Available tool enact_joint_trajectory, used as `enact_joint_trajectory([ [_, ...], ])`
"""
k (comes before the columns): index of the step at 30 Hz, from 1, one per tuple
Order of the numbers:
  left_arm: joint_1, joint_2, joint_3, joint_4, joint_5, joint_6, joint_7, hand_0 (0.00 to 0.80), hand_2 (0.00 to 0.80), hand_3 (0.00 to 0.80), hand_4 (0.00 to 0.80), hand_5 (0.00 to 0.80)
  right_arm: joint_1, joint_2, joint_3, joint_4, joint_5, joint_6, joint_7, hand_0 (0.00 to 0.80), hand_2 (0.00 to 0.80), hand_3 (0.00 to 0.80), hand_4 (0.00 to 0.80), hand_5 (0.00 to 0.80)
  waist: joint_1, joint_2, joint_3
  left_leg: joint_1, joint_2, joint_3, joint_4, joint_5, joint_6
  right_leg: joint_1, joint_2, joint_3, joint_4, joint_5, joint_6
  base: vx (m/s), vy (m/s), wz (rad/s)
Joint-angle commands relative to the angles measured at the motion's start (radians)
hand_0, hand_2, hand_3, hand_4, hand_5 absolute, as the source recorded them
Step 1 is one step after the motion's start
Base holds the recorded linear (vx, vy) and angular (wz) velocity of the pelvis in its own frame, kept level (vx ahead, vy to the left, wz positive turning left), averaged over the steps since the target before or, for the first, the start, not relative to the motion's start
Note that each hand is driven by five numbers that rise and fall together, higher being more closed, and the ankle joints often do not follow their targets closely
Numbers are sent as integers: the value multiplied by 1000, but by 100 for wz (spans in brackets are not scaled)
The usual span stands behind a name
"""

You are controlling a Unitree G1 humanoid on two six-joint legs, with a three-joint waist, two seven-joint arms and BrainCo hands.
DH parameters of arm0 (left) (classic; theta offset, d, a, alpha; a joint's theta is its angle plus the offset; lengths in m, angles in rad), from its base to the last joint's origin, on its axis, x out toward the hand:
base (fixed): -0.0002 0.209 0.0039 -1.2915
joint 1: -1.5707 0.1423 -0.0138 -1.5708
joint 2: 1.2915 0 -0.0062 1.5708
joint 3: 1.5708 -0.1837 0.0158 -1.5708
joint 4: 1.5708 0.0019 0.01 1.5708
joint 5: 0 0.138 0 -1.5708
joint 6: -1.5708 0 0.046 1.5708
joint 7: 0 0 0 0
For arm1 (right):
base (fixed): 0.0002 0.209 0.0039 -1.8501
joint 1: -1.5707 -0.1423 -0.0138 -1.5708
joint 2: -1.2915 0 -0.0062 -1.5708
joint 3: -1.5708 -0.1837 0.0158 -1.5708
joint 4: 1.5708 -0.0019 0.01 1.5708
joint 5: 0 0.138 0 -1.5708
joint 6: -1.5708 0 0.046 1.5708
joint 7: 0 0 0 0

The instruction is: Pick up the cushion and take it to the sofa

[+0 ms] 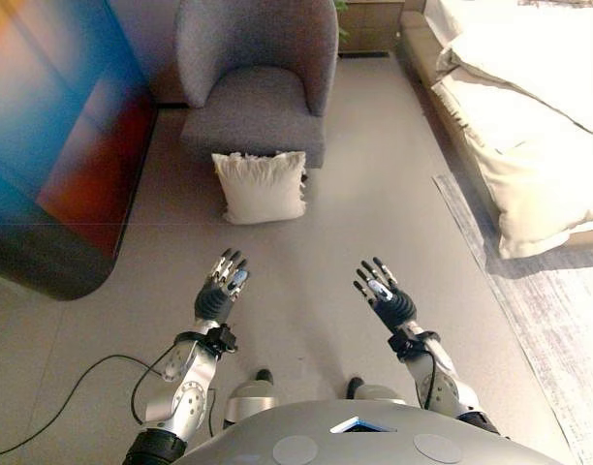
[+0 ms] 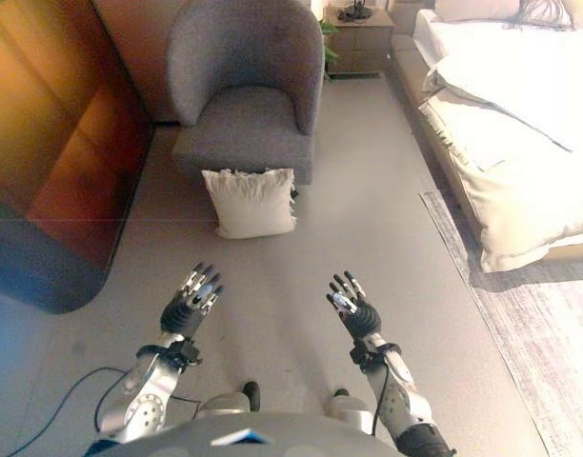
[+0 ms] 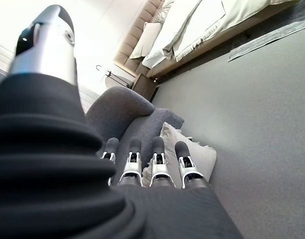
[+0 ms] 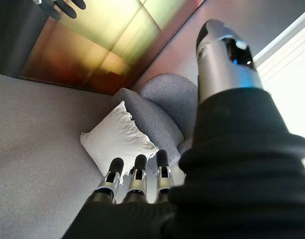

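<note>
- Left eye view: the cushion (image 1: pixel 261 186) stands on the floor (image 1: pixel 374 242), leaning against the front of the grey chair (image 1: pixel 258 77); the left hand (image 1: pixel 219 291) and right hand (image 1: pixel 382 295) are raised well short of the cushion, both with fingers straight and spread, holding nothing
- Right eye view: same layout; the bed (image 2: pixel 520 124) lies well to the right of the cushion, and a dark glossy cabinet (image 2: pixel 53 162) stands to its left; no sofa other than the grey chair shows, so that seat behind the cushion is probably the goal
- Left wrist view: fingers (image 3: pixel 157 167) run straight toward the cushion, thumb held apart, nothing between them
- Right wrist view: fingers (image 4: pixel 137 174) also straight and empty, with the cushion ahead, apart from them
- Step in hand, as I judge it: approach and reach; it would go best by stepping closer until the cushion sits between the palms, lowering both hands to its two side edges, and pressing inward evenly, since soft filling will give and a one-sided grip may let it sag or slip
</note>
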Motion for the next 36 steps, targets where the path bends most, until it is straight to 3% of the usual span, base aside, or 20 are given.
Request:
enact_joint_trajectory([
  [1,-44,8,2,-21,0,-48,-11,0,0,0,0,0,-44,-3,-9,-85,18,-18,10,0,0,0,0,0,-2,2,21,24,-35,29,8,-87,40,-30,50,0,16,-28,1,0,0,0],
  [8,-39,-4,0,-15,-21,-85,-15,0,0,0,0,0,-41,-2,-6,-83,22,-18,7,0,0,0,0,0,-1,-3,20,27,-35,30,6,-89,39,-27,50,-2,16,-28,3,0,0,0],
  [23,-33,0,14,-8,-8,-71,-8,0,0,0,0,0,-32,3,-13,-73,17,-19,-4,0,0,0,0,0,3,-13,27,27,-41,37,24,-103,48,-30,32,1,34,-33,11,4,3,0],
  [29,-21,3,48,-18,-35,-73,-11,0,0,0,0,0,-27,2,-1,-94,3,-8,3,0,0,0,0,0,-2,-30,32,13,-50,66,73,-135,68,-51,12,38,72,-41,23,24,55,-16],
  [34,-58,9,55,0,-34,-73,-33,0,0,0,0,0,-43,15,-2,-91,6,-35,-27,0,0,0,0,0,-9,-39,48,-5,-54,85,115,-155,96,-89,-33,60,169,-52,51,-5,130,-14],
  [36,-74,20,60,-3,-39,-71,-33,0,0,0,0,0,-51,23,-5,-84,3,-48,-32,0,0,0,0,0,-9,-45,57,-28,-67,78,159,-172,119,-129,-65,81,264,-19,65,-11,125,2],
])
